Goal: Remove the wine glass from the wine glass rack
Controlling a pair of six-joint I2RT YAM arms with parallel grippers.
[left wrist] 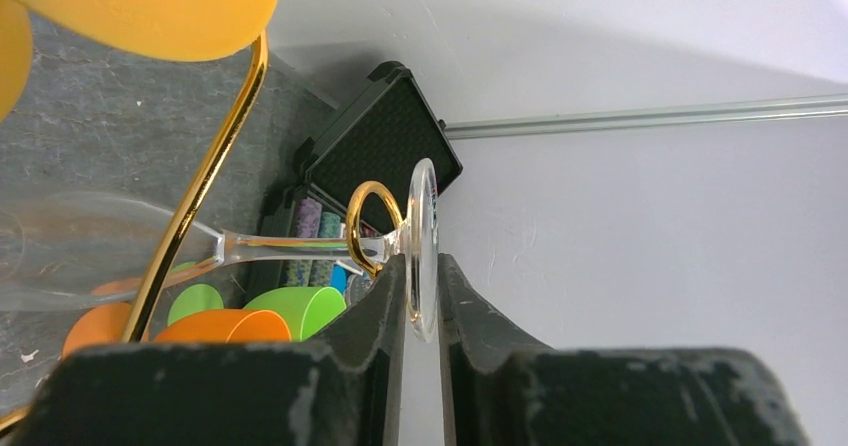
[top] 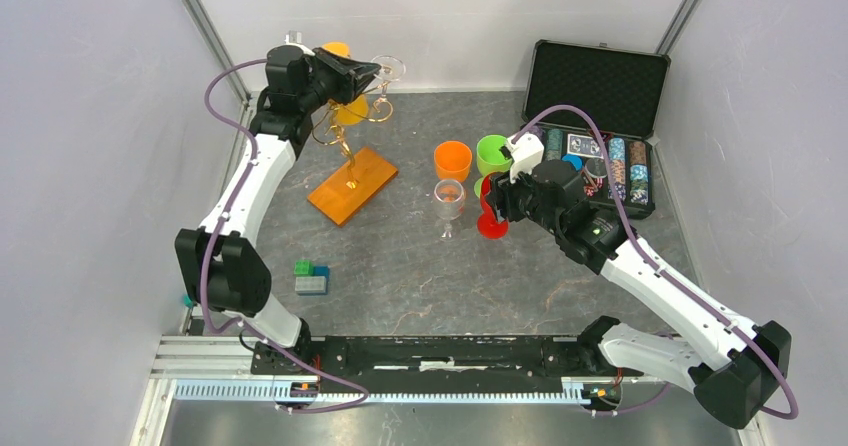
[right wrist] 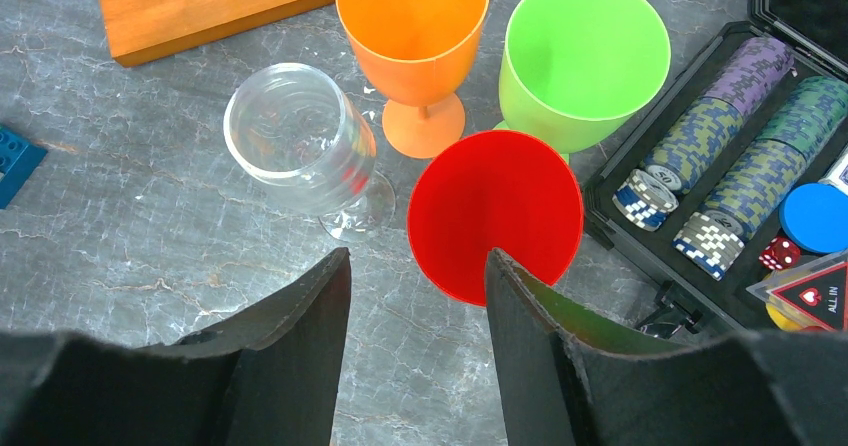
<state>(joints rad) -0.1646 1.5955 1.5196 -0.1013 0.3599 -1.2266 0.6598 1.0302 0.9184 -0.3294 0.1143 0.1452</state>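
- Locate the rack (top: pixel 352 186) at 11 o'clock on the table (top: pixel 400 286). The wine glass (top: pixel 387 67) hangs from its top, toward 1 o'clock from the orange base.
- Check the left gripper (left wrist: pixel 422 291). Its jaws are narrow and straddle the edge of the glass's foot (left wrist: pixel 423 206), as the left wrist view shows.
- Note that the stem (left wrist: pixel 290 247) passes through a gold curl (left wrist: pixel 372 228) of the rack, just beside the foot. The glass is not yet free.
- Judge progress as follows: the grasp is about to be made, the removal is still to come. You have yet to slide the stem out through the curl's open side, carry the glass clear and set it down.
- Expect the foot to catch on the curl if you pull along the stem.
- Check the right gripper (right wrist: pixel 417 266). Its jaws are wide and hold nothing, above a red cup (right wrist: pixel 495 216) at 3 o'clock from the rack.
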